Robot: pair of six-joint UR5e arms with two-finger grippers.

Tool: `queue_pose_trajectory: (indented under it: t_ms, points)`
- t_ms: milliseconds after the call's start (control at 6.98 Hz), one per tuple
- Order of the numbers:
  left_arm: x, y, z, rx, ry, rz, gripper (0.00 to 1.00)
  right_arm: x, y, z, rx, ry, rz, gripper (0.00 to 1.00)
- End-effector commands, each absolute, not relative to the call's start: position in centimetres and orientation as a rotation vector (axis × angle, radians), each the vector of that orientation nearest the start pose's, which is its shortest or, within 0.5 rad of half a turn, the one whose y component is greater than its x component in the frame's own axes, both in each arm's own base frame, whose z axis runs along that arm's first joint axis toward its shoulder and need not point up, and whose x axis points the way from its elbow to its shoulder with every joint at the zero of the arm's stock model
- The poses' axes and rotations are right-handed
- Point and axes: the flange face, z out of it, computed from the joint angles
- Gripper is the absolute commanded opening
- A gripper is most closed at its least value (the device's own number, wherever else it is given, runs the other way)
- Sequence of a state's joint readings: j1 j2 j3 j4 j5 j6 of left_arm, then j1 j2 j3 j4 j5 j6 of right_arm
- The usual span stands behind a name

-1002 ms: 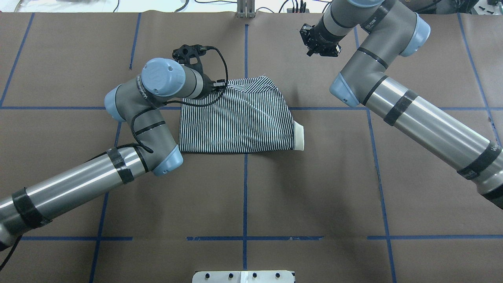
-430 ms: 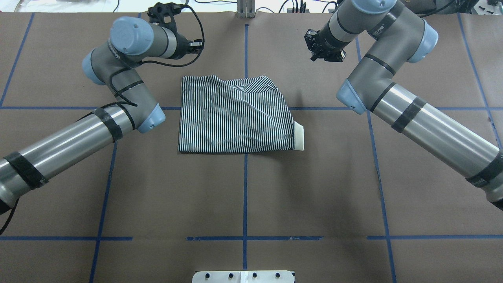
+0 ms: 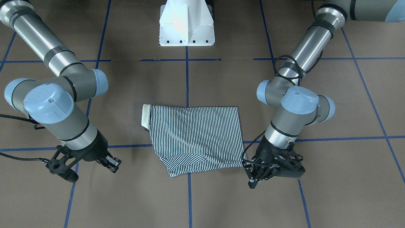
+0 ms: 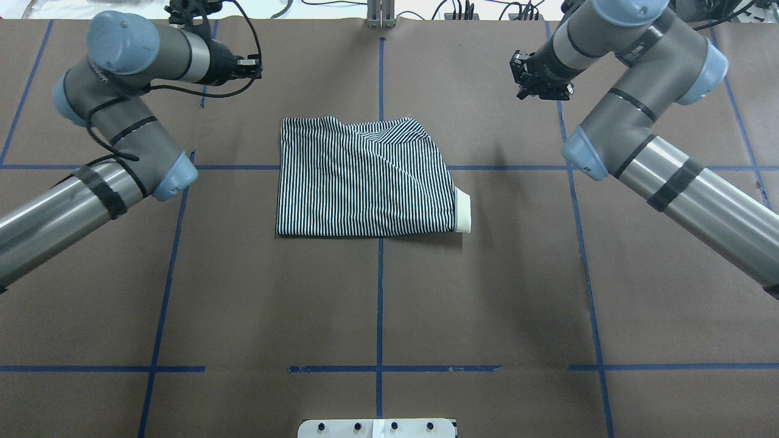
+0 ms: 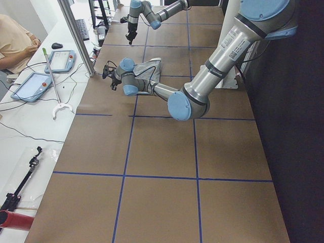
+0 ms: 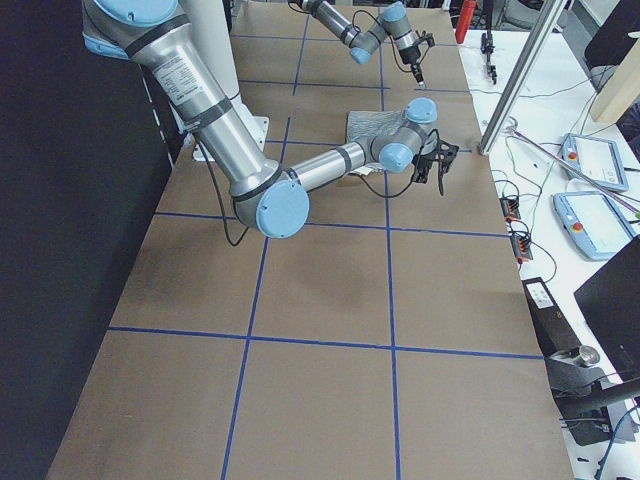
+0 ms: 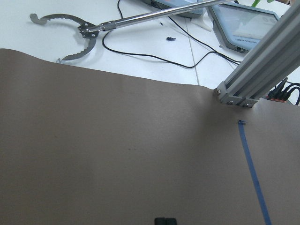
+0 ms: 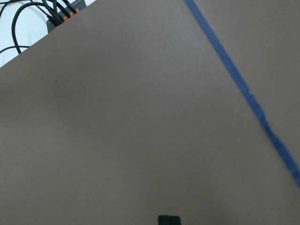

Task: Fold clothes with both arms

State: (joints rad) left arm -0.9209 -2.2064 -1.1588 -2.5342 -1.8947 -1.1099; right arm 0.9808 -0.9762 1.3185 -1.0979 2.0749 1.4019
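The striped polo shirt (image 4: 365, 182) lies folded into a rough rectangle at the table's middle, its cream collar (image 4: 464, 210) sticking out on the right. It also shows in the front view (image 3: 196, 139). My left gripper (image 4: 248, 61) hangs shut and empty above the bare table, beyond and to the left of the shirt, well clear of it. My right gripper (image 4: 530, 79) is shut and empty above the table, beyond and to the right of the shirt. In the front view the left gripper (image 3: 253, 182) and right gripper (image 3: 112, 164) flank the shirt's far edge. Both wrist views show bare table and things beyond its edge.
The brown table cover (image 4: 377, 304) carries a grid of blue tape lines. The white pedestal base (image 3: 186, 25) stands at the near edge. An aluminium post (image 4: 380, 15) and cables (image 4: 462, 9) stand at the far edge. A grabber tool (image 7: 70, 37) and tablets (image 5: 61, 61) lie beyond it.
My left arm has lifted off the shirt's far left corner and swung left and toward the far edge. My right arm has moved to the right. The shirt has stayed put.
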Motion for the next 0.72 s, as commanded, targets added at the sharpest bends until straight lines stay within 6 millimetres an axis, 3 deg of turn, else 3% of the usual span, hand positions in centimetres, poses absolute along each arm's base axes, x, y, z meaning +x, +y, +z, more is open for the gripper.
queue_pose_trajectory:
  t_ms: [0,143,286,430,573]
  points:
    - [26.3,-64.4,42.0,0.514,1.086,-0.084,0.00,-24.1,-64.8,45.9,0.096,-0.875,0.400,0.00]
    - [19.9,-63.9,46.3,0.535,1.041,-0.021,0.00,-17.6,-63.9,49.7,0.116,-0.864,0.354,0.00]
    - [14.0,-63.4,48.8,0.574,1.009,0.045,0.00,-11.8,-63.0,53.5,0.146,-0.848,0.273,0.00]
    - [7.2,-63.4,50.7,0.593,0.964,0.069,0.00,-6.0,-61.1,57.8,0.182,-0.803,0.194,0.00]
    - [0.9,-63.9,50.3,0.608,0.886,0.083,0.00,-0.3,-60.3,59.3,0.165,-0.785,0.160,0.00]
